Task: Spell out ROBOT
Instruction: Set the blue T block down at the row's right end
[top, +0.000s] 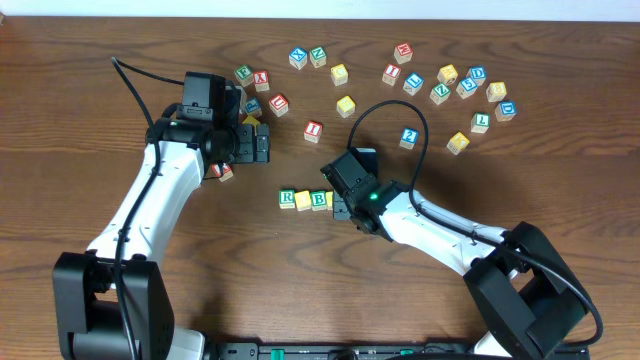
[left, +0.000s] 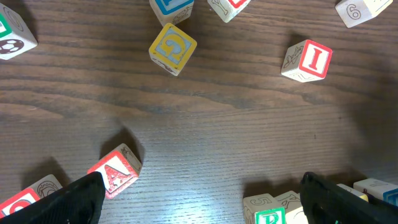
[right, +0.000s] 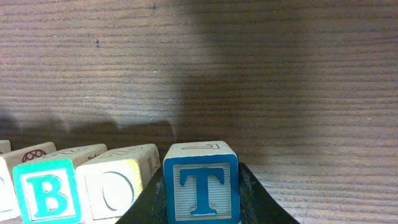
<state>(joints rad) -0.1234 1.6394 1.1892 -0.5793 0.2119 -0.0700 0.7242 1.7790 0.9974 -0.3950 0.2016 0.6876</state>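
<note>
A row of cubes lies at mid-table: green R (top: 287, 198), a yellow-topped cube (top: 303, 200) and green B (top: 319, 200). My right gripper (top: 340, 206) sits at the row's right end and covers what follows. In the right wrist view it (right: 201, 190) is shut on the blue T cube (right: 201, 185), which stands upright just right of a yellow O cube (right: 117, 183) and the B (right: 48, 194). My left gripper (top: 262, 146) hovers open to the back left. Nothing lies between its fingers (left: 74, 200), and the R (left: 270, 218) shows at the bottom edge.
Loose cubes are scattered along the back: a red I (top: 313, 129), a blue 2 (top: 408, 138), yellow ones (top: 346, 105) and a cluster at the right (top: 470, 85). A red A cube (left: 115, 172) lies beside my left finger.
</note>
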